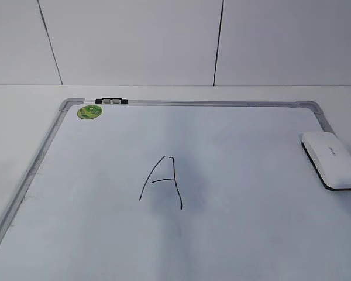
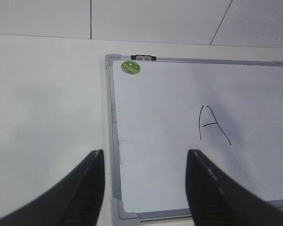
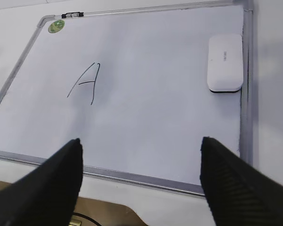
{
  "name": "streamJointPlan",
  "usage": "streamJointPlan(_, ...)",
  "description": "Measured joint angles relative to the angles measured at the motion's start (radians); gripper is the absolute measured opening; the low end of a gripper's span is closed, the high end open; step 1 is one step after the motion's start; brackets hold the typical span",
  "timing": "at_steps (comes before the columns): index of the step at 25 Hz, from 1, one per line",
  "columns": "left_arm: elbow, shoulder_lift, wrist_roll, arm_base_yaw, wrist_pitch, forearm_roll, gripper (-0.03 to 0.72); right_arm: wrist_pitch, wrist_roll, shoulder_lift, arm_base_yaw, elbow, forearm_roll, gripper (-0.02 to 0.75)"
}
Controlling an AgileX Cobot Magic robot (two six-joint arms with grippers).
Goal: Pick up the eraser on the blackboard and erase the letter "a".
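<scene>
The whiteboard point(image 1: 210, 103) lies flat on the table. The white eraser point(image 1: 330, 159) rests on its right edge, felt side down; it also shows in the right wrist view point(image 3: 225, 62). A tall capital "A" point(image 1: 164, 181) in thin black marker is near the board's middle. No lowercase "a" shows in any view. My left gripper point(image 2: 145, 151) is open and empty above the board's near left corner. My right gripper point(image 3: 140, 140) is open and empty above the board's near edge, well short of the eraser. Neither gripper shows in the exterior view.
A round green sticker point(image 1: 89, 112) sits at the board's far left corner, with a small black and grey clip point(image 1: 112, 101) on the frame beside it. White table surrounds the board. A white panelled wall stands behind.
</scene>
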Motion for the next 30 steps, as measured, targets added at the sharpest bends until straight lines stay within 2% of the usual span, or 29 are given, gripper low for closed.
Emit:
streamJointPlan(8, 0.143, -0.167, 0.051, 0.000, 0.000, -0.004, 0.414, 0.002, 0.000, -0.147, 0.000, 0.138, -0.084, 0.592)
streamJointPlan(14, 0.334, -0.248, 0.073, 0.000, 0.000, 0.001, 0.414, 0.002, 0.000, -0.212, 0.000, 0.280, -0.135, 0.592)
streamJointPlan(20, 0.503, -0.317, 0.093, 0.000, 0.002, 0.061, 0.414, 0.004, 0.000, -0.277, 0.000, 0.389, -0.141, 0.592)
streamJointPlan(30, 0.531, -0.347, 0.099, 0.000, -0.090, 0.077, 0.414, -0.075, -0.012, -0.301, 0.000, 0.416, -0.177, 0.592)
